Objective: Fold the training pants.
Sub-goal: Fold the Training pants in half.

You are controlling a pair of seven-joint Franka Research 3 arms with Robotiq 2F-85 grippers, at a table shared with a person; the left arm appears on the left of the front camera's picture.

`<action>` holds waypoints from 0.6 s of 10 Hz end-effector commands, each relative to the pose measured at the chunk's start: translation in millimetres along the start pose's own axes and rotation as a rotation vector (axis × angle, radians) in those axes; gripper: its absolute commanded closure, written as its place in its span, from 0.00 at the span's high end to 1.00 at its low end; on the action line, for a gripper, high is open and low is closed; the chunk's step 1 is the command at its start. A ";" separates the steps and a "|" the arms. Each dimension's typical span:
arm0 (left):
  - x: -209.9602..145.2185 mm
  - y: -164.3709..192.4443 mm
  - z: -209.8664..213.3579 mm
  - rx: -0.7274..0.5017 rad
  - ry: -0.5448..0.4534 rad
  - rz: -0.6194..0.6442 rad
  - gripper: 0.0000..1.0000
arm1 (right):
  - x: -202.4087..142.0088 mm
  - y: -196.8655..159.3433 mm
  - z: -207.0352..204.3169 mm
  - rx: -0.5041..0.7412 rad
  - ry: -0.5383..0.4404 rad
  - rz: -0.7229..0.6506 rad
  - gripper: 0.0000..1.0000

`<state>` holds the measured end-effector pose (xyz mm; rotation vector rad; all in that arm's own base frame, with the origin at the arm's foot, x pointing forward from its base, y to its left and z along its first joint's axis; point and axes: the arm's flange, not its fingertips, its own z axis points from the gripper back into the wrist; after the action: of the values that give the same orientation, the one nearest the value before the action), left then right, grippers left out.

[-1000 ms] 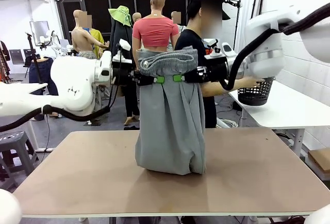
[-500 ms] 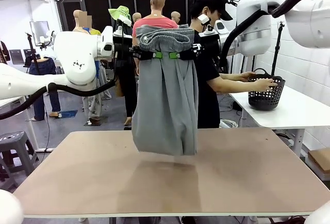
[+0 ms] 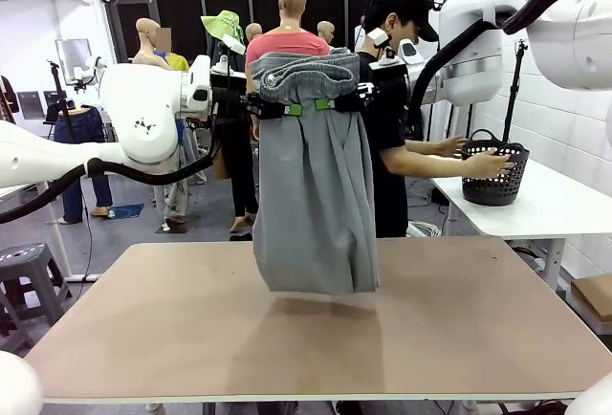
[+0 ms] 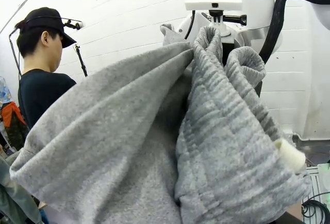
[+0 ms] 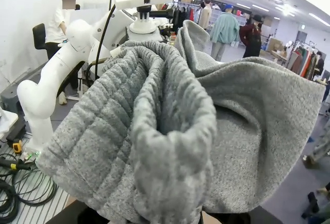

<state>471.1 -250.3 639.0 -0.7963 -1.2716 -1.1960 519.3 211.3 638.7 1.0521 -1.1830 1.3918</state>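
From the front, both arms have the training pants (image 3: 316,205) strung up by the waistband. The left gripper (image 3: 279,109) and right gripper (image 3: 337,103) sit close together, fingers clamped on the gathered elastic, and the legs hang doubled over with the fold just off the desk (image 3: 478,319). My worry is that the grips are so near each other that the fabric bunches, so it could land crumpled instead of flat when lowered. A person (image 3: 387,109) right behind is busy with a black mesh basket (image 3: 495,178) on the side table, close enough that a swing back could brush them.

The left wrist view is mostly grey jersey (image 4: 154,146); can't really make out the fingers under it.

Right wrist view: same deal, ribbed waistband (image 5: 149,126) folded over the camera.
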 end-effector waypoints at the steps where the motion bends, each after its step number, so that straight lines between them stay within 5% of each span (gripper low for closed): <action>1: -0.4 17.9 -7.4 -0.015 -0.002 0.037 0.00 | 1.3 -17.6 -2.9 0.001 0.015 0.002 0.00; 6: 4.2 82.1 -26.7 0.143 0.093 -0.005 0.00 | -4.6 -101.5 2.2 -0.014 0.068 0.000 0.00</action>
<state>535.5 -245.5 640.8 -0.6829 -1.2459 -1.1267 602.4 212.0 631.6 1.0148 -1.1589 1.4169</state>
